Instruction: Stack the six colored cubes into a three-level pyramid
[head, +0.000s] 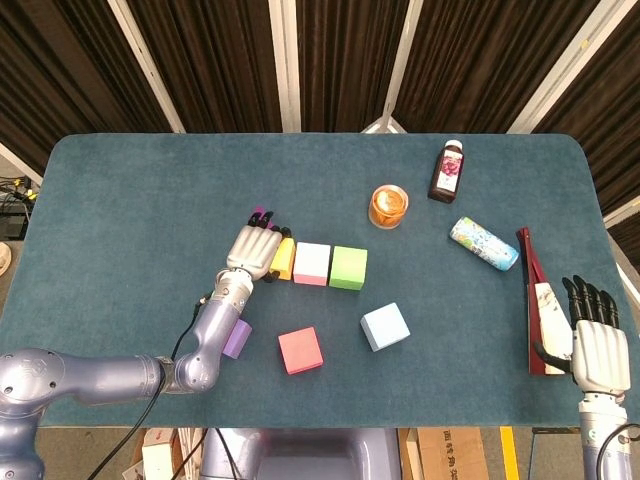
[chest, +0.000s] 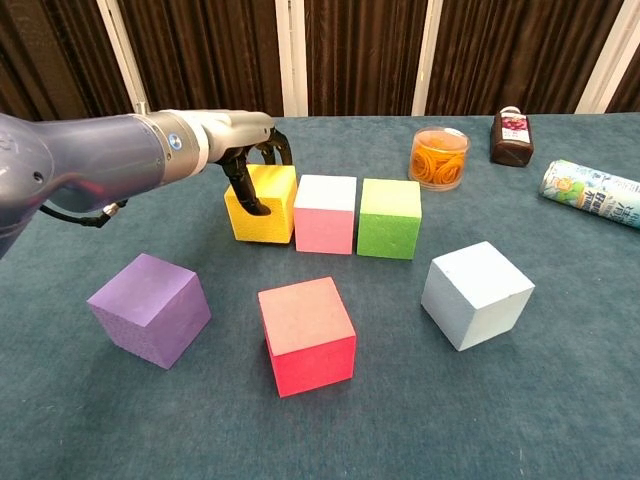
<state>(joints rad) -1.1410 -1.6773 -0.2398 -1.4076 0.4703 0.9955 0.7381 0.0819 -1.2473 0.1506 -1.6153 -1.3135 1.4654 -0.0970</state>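
Left hand (chest: 250, 160) fingers grasping yellow foam cube (chest: 263, 203) at frame centre-left, just short of pink foam cube (chest: 325, 213), right hand (head: 598, 340) released, lower right.
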